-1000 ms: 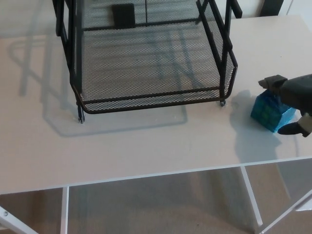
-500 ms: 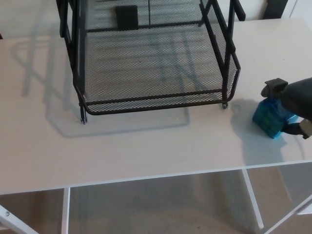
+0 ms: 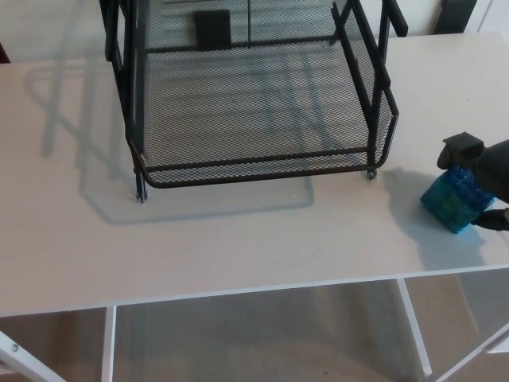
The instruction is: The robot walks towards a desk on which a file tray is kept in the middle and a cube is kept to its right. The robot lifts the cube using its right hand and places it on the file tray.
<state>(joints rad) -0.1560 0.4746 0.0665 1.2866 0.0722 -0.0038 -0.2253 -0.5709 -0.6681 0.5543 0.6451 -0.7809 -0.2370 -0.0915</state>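
A black wire-mesh file tray (image 3: 262, 163) stands in the middle of the white desk (image 3: 238, 239), its lower shelf bare. To its right a blue cube (image 3: 452, 202) sits low at the desk's right edge. My right hand (image 3: 487, 177) comes in from the right and wraps the cube. One finger (image 3: 461, 148) is over the cube's far side and the thumb (image 3: 495, 219) is at its near side, both touching it. My left hand does not show.
The tray's tall black frame (image 3: 127, 72) rises at the back, with a dark small block (image 3: 212, 28) behind the mesh. The desk's front edge (image 3: 254, 288) runs across the lower picture, with white legs and beige floor below.
The whole picture has shifted a little down and right, so the camera moved. My right hand stays wrapped on the cube, both slightly nearer the front edge relative to the tray.
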